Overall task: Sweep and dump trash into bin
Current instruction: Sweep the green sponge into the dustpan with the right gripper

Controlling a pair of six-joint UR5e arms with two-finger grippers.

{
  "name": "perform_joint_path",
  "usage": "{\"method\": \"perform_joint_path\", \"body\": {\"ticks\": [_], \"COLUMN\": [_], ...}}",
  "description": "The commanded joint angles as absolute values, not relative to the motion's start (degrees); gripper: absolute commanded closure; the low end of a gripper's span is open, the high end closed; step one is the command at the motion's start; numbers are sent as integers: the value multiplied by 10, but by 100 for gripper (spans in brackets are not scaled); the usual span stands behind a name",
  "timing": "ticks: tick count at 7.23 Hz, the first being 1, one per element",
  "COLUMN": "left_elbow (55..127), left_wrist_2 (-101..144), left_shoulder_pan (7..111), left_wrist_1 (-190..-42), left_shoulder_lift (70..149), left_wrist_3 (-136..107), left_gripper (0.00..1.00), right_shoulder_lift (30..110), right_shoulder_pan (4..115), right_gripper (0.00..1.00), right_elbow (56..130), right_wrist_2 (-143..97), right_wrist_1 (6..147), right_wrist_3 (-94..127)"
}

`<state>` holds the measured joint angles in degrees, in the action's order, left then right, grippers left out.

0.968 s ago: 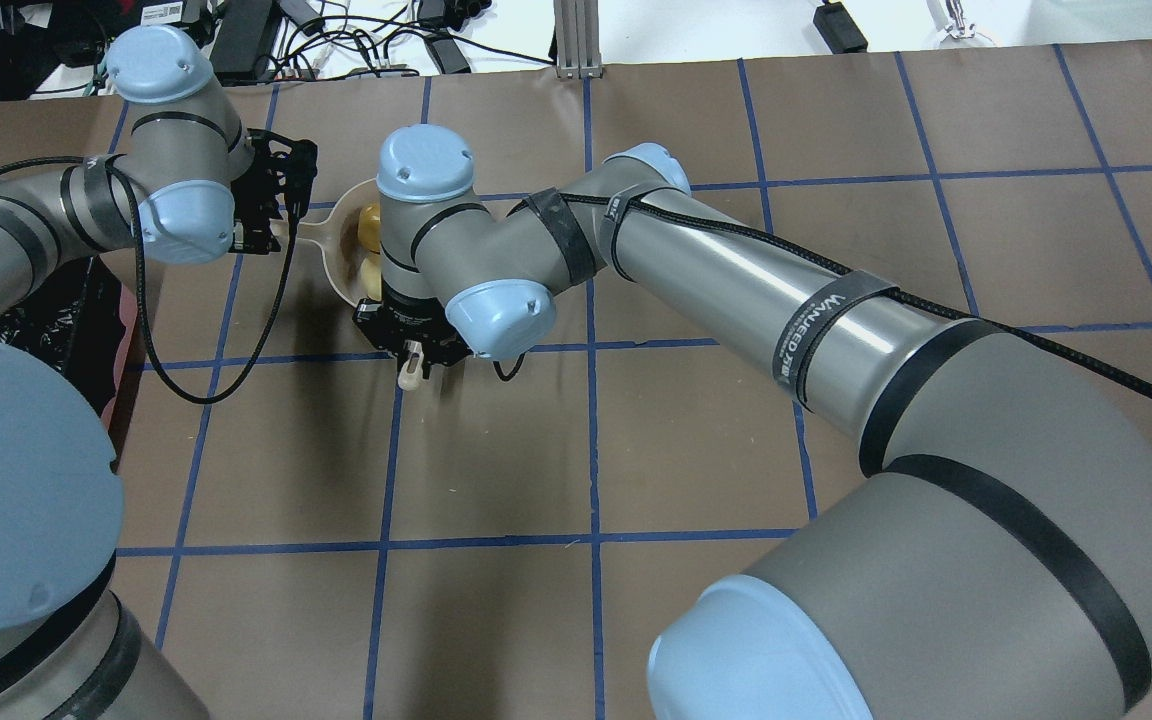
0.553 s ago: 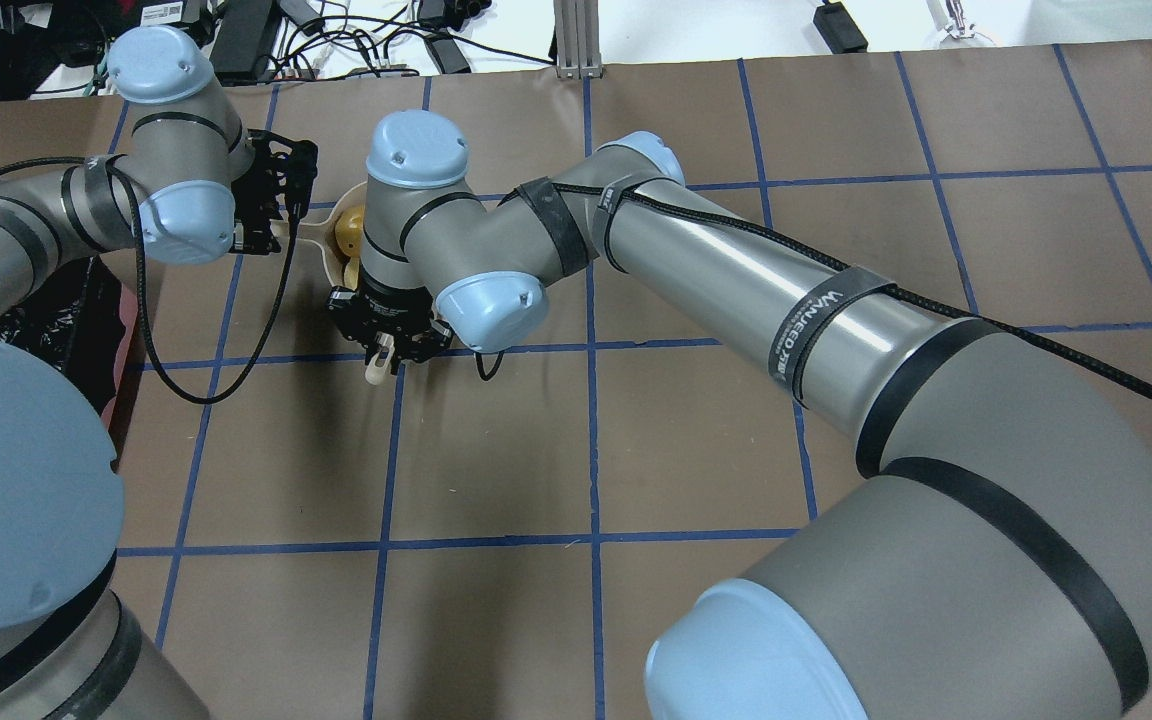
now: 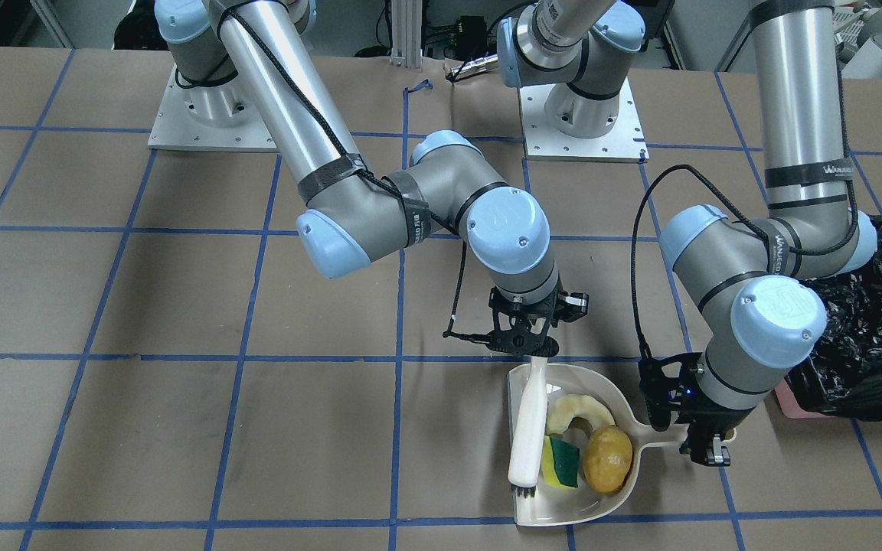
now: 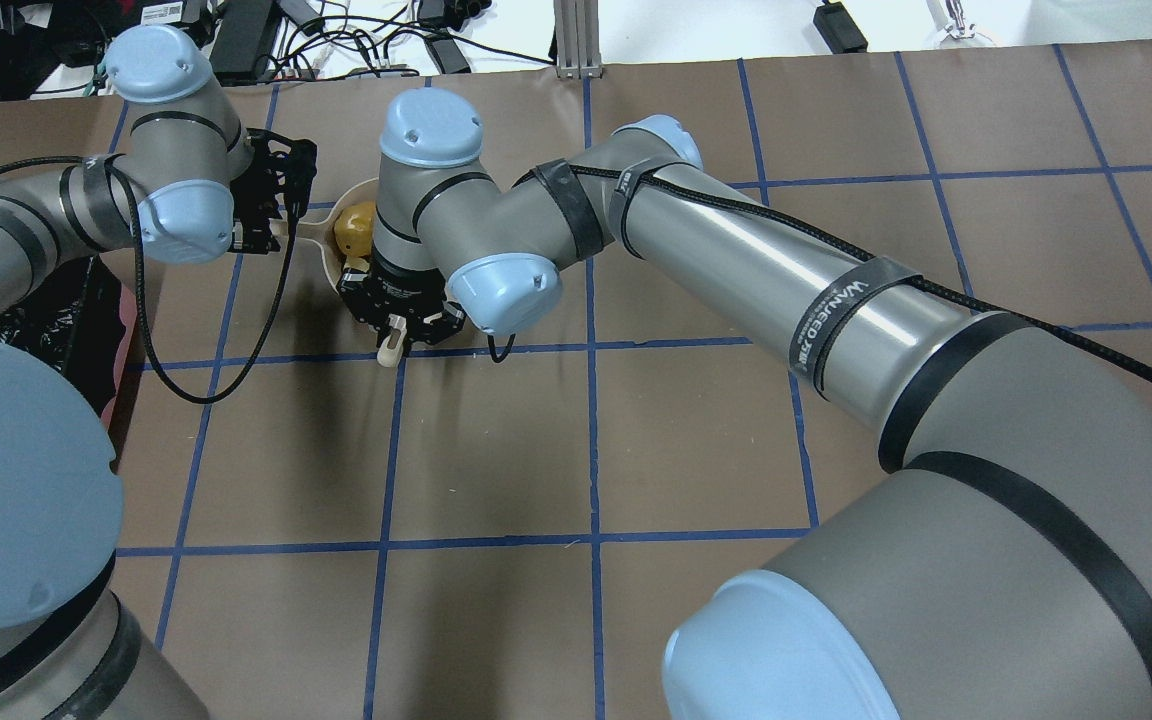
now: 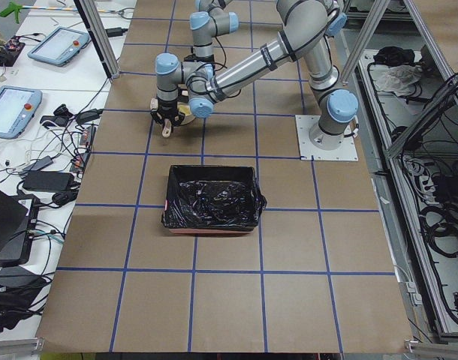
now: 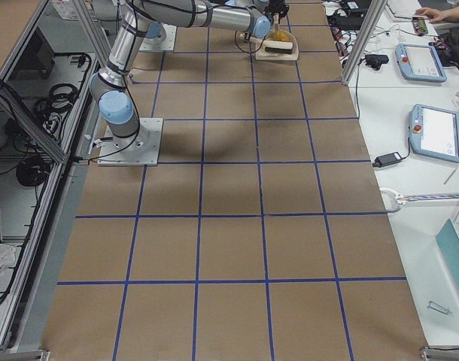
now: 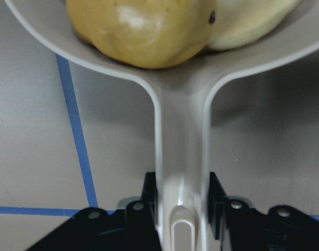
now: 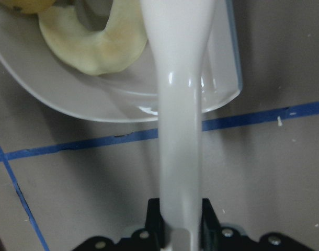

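The beige dustpan (image 3: 609,398) lies on the table and holds all three trash items: the tan croissant piece (image 3: 579,413), the potato (image 3: 608,458) and the green-and-yellow sponge (image 3: 560,461). My left gripper (image 3: 705,448) is shut on the dustpan handle (image 7: 180,157). My right gripper (image 3: 533,352) is shut on the handle of the beige brush (image 3: 529,428), which lies along the pan's open side with its bristles against the sponge. The bin (image 3: 862,337), lined with a black bag, stands on the table just beyond my left arm.
The bin (image 5: 212,199) sits on my left side, about two grid squares from the dustpan (image 5: 180,112). The brown table (image 4: 636,450) has a blue tape grid. Cables and tablets lie past the far table edge (image 4: 336,40).
My right gripper raised the brush a little. The potato shows more in the pan. My left arm has not moved.
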<state>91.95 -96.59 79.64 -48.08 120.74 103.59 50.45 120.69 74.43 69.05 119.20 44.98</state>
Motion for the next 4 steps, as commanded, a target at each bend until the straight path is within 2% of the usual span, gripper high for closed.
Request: {"method": "perform_joint_path", "body": {"ticks": [1,4], "left_elbow": [920,921], "left_wrist_2": [-965,-965], "left_shoulder_pan": [796,796], "left_wrist_1": [-481,-481], "left_shoulder_lift": [1206,1206], "left_wrist_3": [1036,1035], "left_gripper": [89,90], "right_shoulder_lift": [510,521], "right_shoulder_pan": [1183,1183], "right_gripper": [100,100], "right_elbow": [756,759], "right_wrist_2": [703,737], "right_wrist_1": [1188,1173], "right_wrist_3": [436,431]}}
